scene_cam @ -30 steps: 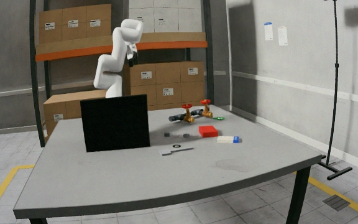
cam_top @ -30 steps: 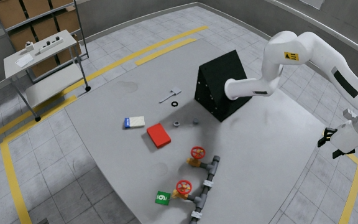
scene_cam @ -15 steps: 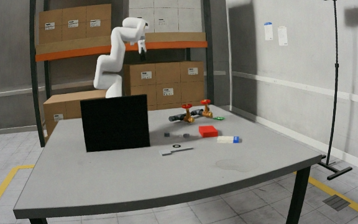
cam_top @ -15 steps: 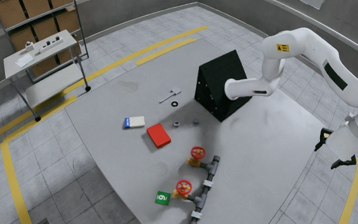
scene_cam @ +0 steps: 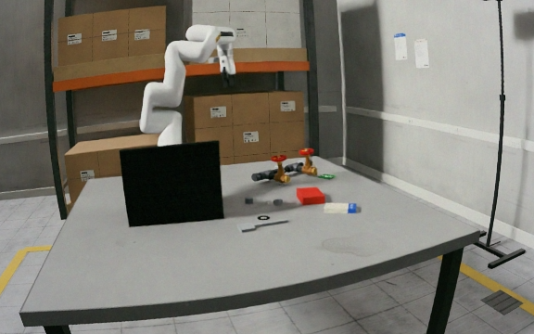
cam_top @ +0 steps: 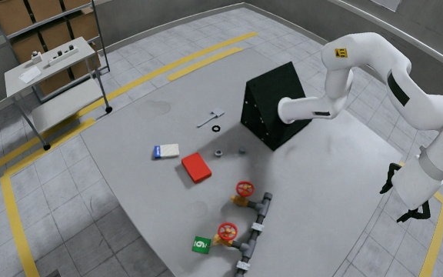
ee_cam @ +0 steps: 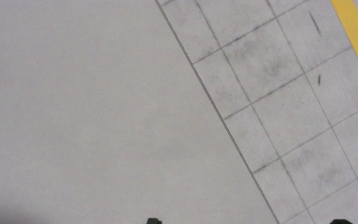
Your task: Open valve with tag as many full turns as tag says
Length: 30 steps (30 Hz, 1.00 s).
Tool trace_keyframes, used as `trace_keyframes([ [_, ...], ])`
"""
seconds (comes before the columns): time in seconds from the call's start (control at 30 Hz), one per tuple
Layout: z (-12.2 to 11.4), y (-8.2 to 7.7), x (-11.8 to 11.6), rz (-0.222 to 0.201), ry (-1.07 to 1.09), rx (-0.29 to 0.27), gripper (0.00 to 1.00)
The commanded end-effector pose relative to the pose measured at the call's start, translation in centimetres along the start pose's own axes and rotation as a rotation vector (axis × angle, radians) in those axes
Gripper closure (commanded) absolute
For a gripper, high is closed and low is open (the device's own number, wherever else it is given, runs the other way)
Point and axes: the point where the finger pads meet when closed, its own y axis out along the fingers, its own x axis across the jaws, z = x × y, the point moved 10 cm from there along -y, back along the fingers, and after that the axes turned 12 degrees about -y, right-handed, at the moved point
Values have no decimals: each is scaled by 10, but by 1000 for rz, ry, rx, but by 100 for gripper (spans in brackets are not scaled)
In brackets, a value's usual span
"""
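Two brass valves with red handwheels sit on a grey pipe near the table's front edge. The near valve has a green tag marked 6 lying beside it; the far valve has no tag. Both valves also show in the exterior view, one beside the other, with the tag next to them. My gripper is open and empty, high above the table's right edge, far from the valves. In the wrist view only the fingertips show, over table top and floor.
A black wedge-shaped box stands mid-table. A red block, a white and blue box, two small grey fittings, a black ring and a grey scraper lie on the table. A trolley stands on the floor.
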Motion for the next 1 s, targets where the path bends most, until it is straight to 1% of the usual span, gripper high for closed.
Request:
trace_keyframes([
  [0.0, -9, -2, 0, -9, 42, 2, 0],
  [0.03, -25, -2, -2, -22, 122, 6, 0],
  [0.13, -35, -2, -4, -28, 171, 9, 0],
  [0.5, -99, 4, -17, -61, 481, 29, 0],
  [0.57, -99, 4, -17, -61, 481, 29, 0],
  [0.6, -114, 7, -21, -66, 558, 35, 0],
  [0.7, -123, 9, -24, -69, 603, 38, 0],
  [0.97, -166, 20, -38, -77, 819, 53, 0],
])
